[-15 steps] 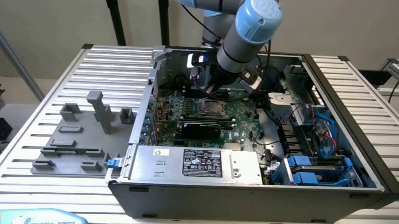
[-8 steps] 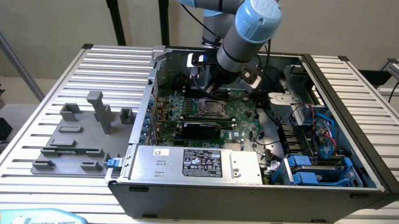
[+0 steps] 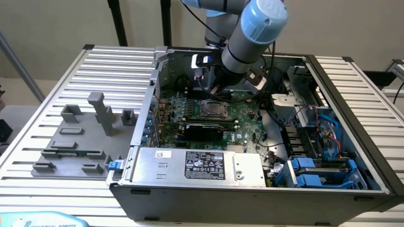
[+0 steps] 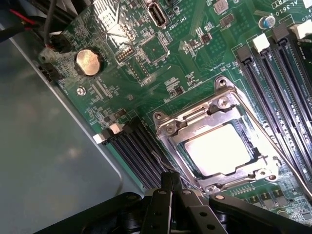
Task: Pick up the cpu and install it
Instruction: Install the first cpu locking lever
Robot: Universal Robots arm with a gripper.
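At the exterior view's left, grey fixture blocks (image 3: pixel 82 137) sit on the slatted table (image 3: pixel 38 118). Centre: the cpu (image 4: pixel 222 148) lies seated in the motherboard socket (image 4: pixel 219 141). The gripper (image 4: pixel 170 187) hovers just beside the socket, jaws together, holding nothing. The chip is judged light, rigid and fragile; handle it by its edges only.

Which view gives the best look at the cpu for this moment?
The wrist view: the cpu lies flat inside the metal socket frame, its pale top bright and near. In the exterior view the cpu is a small pale square on the motherboard, beneath the arm.
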